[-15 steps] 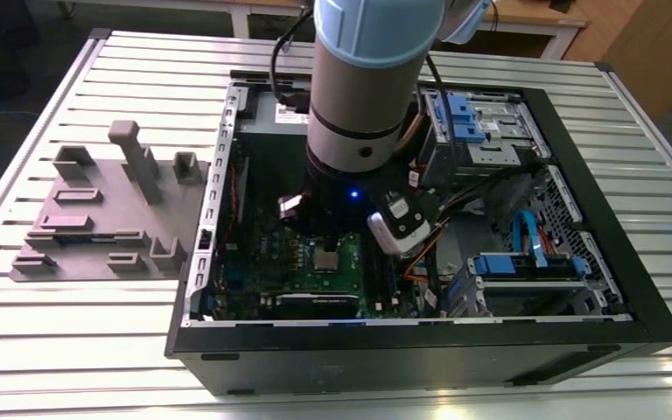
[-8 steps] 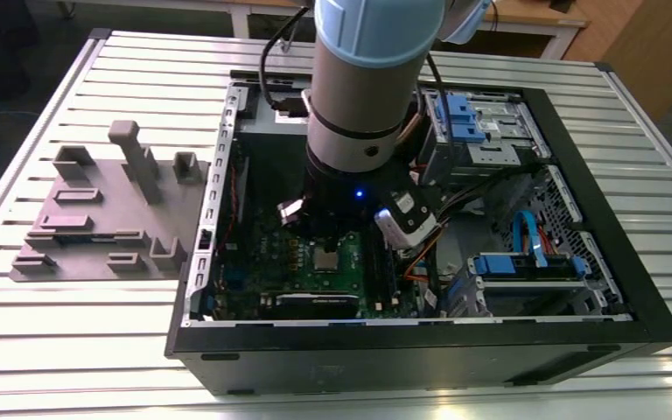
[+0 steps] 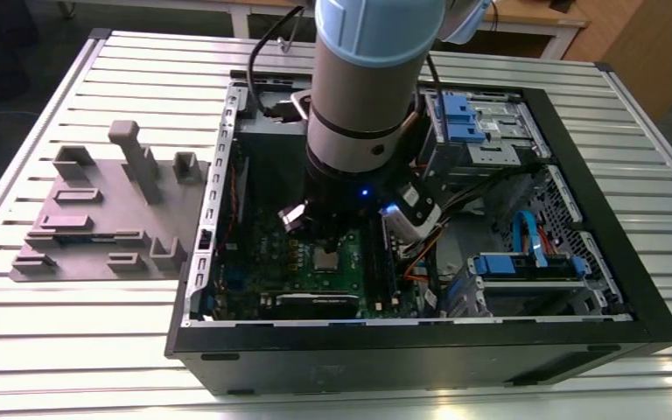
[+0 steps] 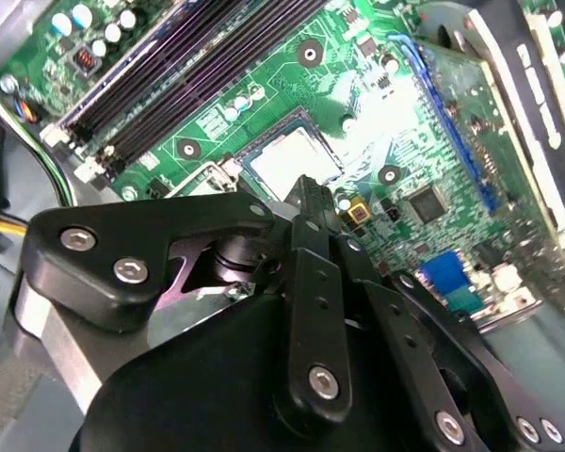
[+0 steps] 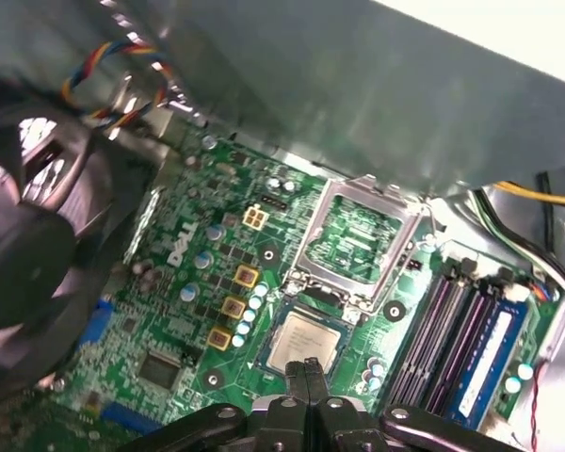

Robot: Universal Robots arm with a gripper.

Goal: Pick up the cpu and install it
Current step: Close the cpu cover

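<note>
One cpu (image 5: 304, 341) lies flat on the one motherboard (image 5: 184, 311), just beyond two fingers (image 5: 300, 377) closed narrow, gripping nothing; one socket frame (image 5: 311, 226) stands hinged open beyond it.

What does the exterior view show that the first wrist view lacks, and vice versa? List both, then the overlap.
Exterior view: the grey fixture, the slatted table, the blue drive bays. First wrist view: the fan, its coloured wires, the pincer with tips pressed together. Both: the cpu lying flat on the green motherboard.
</note>
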